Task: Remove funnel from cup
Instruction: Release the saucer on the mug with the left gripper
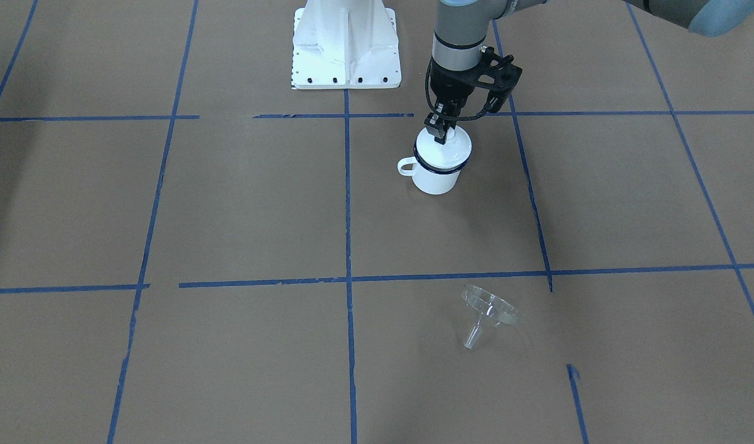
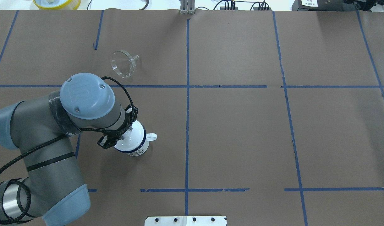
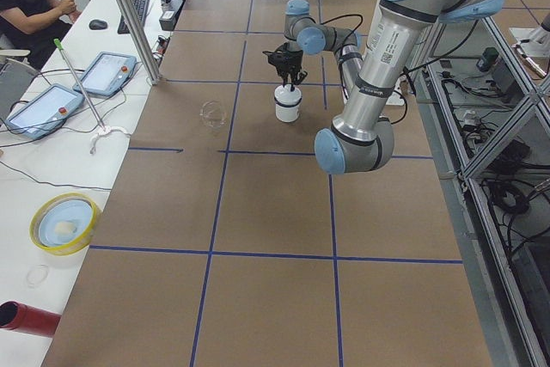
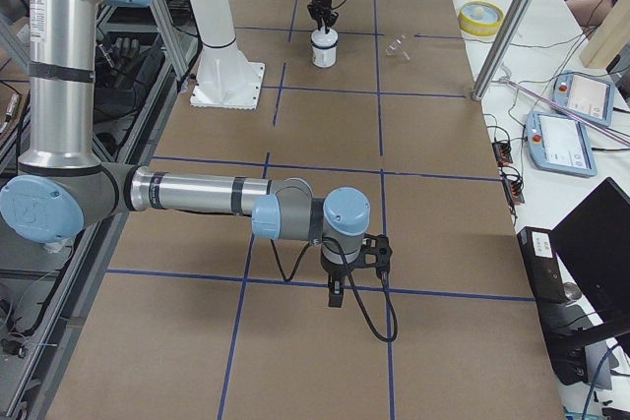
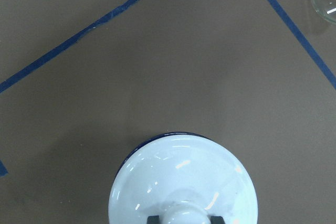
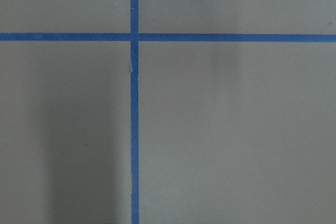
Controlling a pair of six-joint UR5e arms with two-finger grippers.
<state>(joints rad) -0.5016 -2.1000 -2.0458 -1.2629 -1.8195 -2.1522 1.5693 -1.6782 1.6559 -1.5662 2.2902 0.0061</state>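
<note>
Funnel is out of the cup. The left gripper points straight down over the cup in the upper middle of the front-facing view. Its fingertips press against either side of the knob of a white domed lid that sits on the cup's dark blue rim. The cup stands upright, handle toward the frame's left. Well apart from it, in the lower middle-right of that view, the clear funnel lies on its side on the brown paper table, spout toward the lower left. The right gripper hangs low over blue tape lines, far from both; whether its fingers are spread or closed I cannot tell
</note>
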